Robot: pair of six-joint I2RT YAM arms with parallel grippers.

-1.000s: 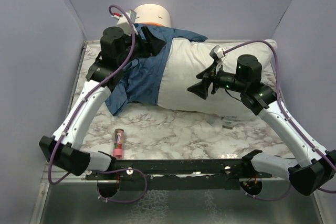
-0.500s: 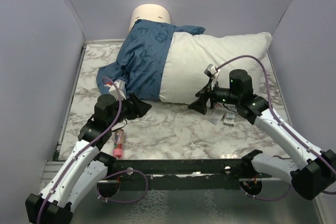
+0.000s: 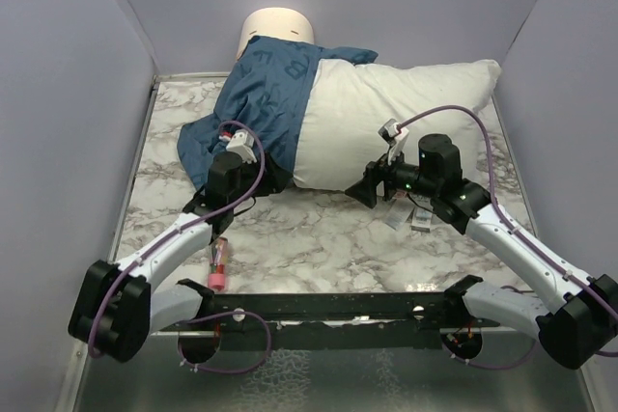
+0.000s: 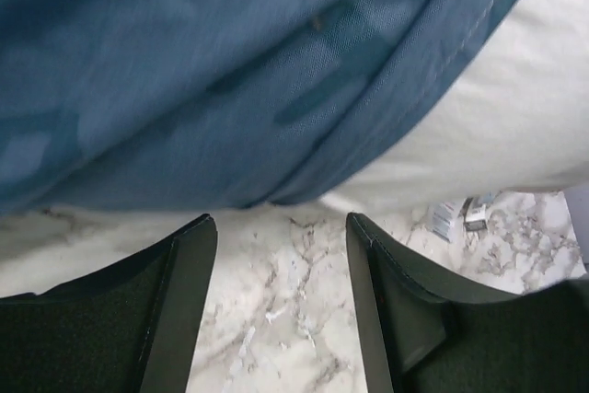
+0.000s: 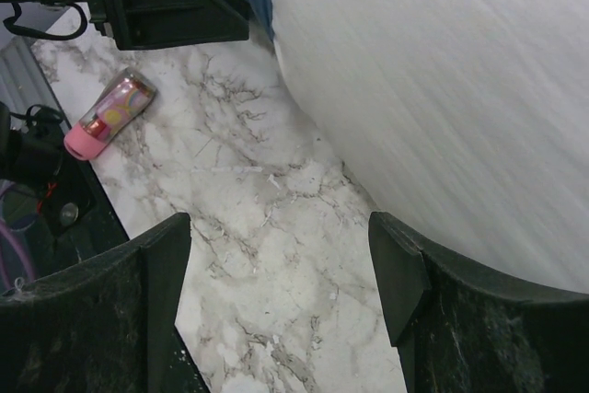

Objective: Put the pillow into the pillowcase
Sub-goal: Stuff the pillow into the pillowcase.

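The pillow (image 3: 386,113) lies across the far side of the marble table (image 3: 319,238), toward 12 o'clock in the overhead view. Its 9 o'clock end is sheathed in the blue pillowcase (image 3: 261,103), while the white 3 o'clock end remains bare. The case's hem (image 4: 442,71) crosses the cushion roughly a third of the way along, so the job looks partly done, with the sleeve yet to be drawn over the rest.

The left gripper (image 3: 275,178) sits low at the 6 o'clock edge of the cloth, just beside the hem, with its jaws parted and nothing between them. The right gripper (image 3: 369,190) is likewise released and holds nothing. It hovers by the near side of the bare pillow, close to some small tags (image 3: 410,217) on the marble.

The step in hand appears to be a re-grip. The next move likely calls for the left jaws to pinch the hem's lower edge and pull it toward 3 o'clock, with the right arm bracing or lifting the pillow.

A cream cylinder (image 3: 278,26) stands behind the case at 12 o'clock, and a pink bottle (image 3: 218,265) lies near the left arm at 7 o'clock.
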